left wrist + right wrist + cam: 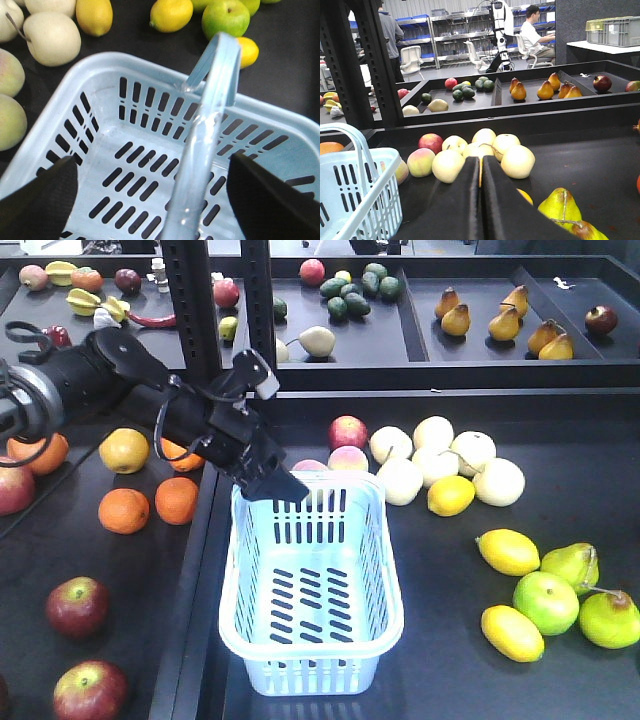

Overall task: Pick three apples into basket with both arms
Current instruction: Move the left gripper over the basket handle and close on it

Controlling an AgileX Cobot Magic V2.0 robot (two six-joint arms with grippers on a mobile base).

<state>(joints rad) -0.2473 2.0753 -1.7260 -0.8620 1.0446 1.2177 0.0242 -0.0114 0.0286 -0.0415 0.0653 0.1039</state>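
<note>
Basket [300, 672] is seen empty; left gripper [278, 483] held spread above its rim, right gripper [481, 167] closed, seemingly on nothing; basket handle likely to be gripped next

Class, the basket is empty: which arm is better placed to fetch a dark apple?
Left, likely. The left gripper is open over the basket, nearer the apples; the right gripper is shut, near pale fruit across the basket.
</note>
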